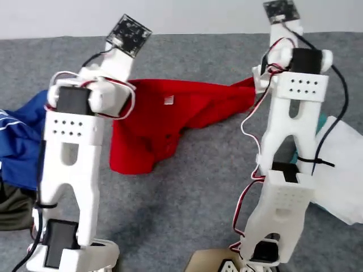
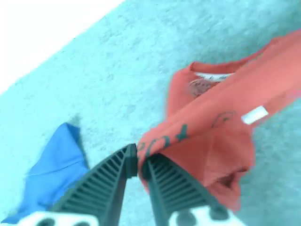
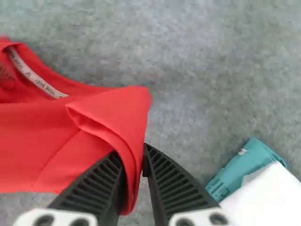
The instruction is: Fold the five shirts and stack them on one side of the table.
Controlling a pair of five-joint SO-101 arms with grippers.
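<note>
Red shirt (image 1: 170, 119): held up over the grey table (image 1: 198, 192), stretched between the two grippers.

Left gripper (image 2: 138, 162): jaws pressed together, pinching a printed edge of the red cloth.

Right gripper (image 3: 134, 162): jaws closed on a doubled fold of the same shirt, near its collar.

Blue shirt (image 2: 51, 174): just beside the left gripper, on its outer side.

Teal shirt (image 3: 244, 167) and white shirt (image 1: 340, 170): near the right gripper, on its outer side.

Assessment: the red shirt's fold appears to be in hand and is not yet complete. The next move calls for the left gripper to let go of its edge while the right keeps hold of its fold.
</note>
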